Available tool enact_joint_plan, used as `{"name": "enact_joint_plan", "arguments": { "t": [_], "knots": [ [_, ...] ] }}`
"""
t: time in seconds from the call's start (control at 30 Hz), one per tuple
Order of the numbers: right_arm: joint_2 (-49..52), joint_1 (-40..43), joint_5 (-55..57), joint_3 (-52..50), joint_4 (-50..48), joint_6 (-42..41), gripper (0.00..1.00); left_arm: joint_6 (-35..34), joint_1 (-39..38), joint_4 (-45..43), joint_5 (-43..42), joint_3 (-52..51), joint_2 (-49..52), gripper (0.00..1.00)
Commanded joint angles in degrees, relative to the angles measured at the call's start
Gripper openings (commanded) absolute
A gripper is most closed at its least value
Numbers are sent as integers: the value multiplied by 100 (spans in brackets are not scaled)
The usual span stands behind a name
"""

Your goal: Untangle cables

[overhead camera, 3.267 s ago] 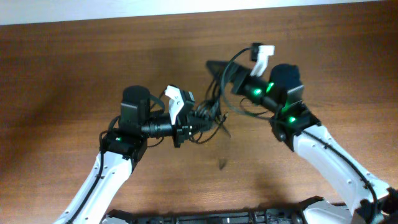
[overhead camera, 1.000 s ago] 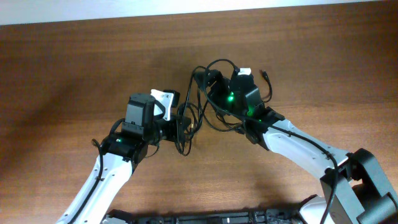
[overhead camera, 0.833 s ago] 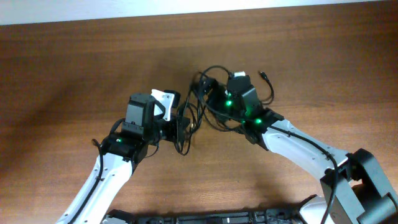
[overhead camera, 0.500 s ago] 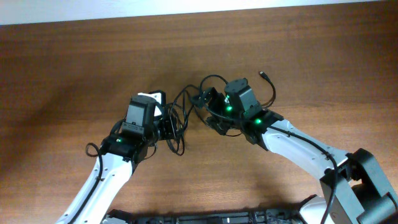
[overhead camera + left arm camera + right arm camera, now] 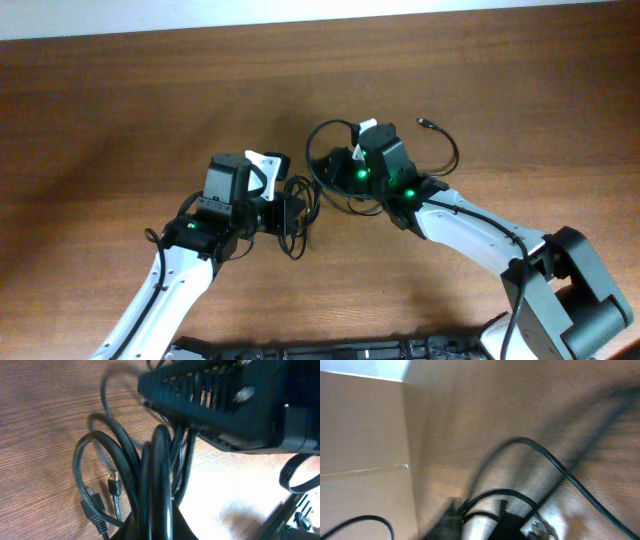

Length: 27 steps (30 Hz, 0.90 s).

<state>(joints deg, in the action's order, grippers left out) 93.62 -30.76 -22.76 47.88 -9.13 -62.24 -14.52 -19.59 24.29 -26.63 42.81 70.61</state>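
The black cables (image 5: 302,200) are bunched in a clump between my two grippers, with one loop (image 5: 322,138) arching up beside the right wrist and a strand running out to a small plug (image 5: 425,123). My left gripper (image 5: 290,210) is shut on the bundle. In the left wrist view the thick strands (image 5: 150,470) run straight into the left gripper (image 5: 155,532), and two plug ends (image 5: 114,482) lie on the wood. My right gripper (image 5: 338,175) sits in the clump's right side. The right wrist view is blurred: cable loops (image 5: 540,455) cross the right gripper (image 5: 485,525).
The brown wooden table (image 5: 120,110) ends at a white wall strip along the far edge (image 5: 300,15). The right arm's black body (image 5: 225,405) hangs close over the clump in the left wrist view. A dark base bar (image 5: 350,350) lies at the near edge.
The right gripper has come in from the back right to the clump next to the left gripper and turned its wrist. The cable loops have shifted and dropped lower. The left arm has moved lower and a little sideways.
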Motion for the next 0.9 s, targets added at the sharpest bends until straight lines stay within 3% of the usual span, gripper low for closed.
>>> {"name": "enact_joint_plan", "arguments": {
  "t": [0.0,0.17,0.27,0.4,0.43,0.47,0.5,0.53,0.57,0.6,0.67,0.77,0.8,0.87],
  "knots": [
    [39,7,85,2,83,1051,4,140,-11,-31,13,42,-83,17],
    [-914,841,-146,4,573,2483,4,136,715,229,564,44,-201,19],
    [-1659,1360,76,4,1346,3080,4,136,1397,236,562,44,-234,1],
    [-2498,2288,697,4,2708,3073,7,105,1799,232,702,44,-234,0],
    [-2474,2354,763,2,2929,3075,16,44,1801,192,702,44,-234,7],
    [-2415,2367,1169,2,3261,3073,36,-105,1801,181,697,44,-234,34],
    [-2345,2367,1628,2,3554,3069,63,-212,1799,186,695,44,-234,50],
    [-2264,2367,2002,2,3812,3025,98,-258,1799,190,693,42,-234,66],
    [-2203,2367,2216,2,4002,3025,99,-258,1788,192,695,42,-234,78],
    [-2197,2367,2417,4,4205,3027,98,-258,1788,192,691,42,-234,99],
    [-2286,2378,2562,33,4260,3029,98,-258,1788,195,605,42,-234,99],
    [-2417,2371,1808,208,4223,3053,98,-260,1788,190,588,42,-234,99],
    [-2374,2361,1298,205,4236,3053,84,-260,1788,190,588,42,-234,99],
    [-2164,2358,1233,181,4356,3051,75,-417,1788,190,586,42,-234,99]
  ]
}}
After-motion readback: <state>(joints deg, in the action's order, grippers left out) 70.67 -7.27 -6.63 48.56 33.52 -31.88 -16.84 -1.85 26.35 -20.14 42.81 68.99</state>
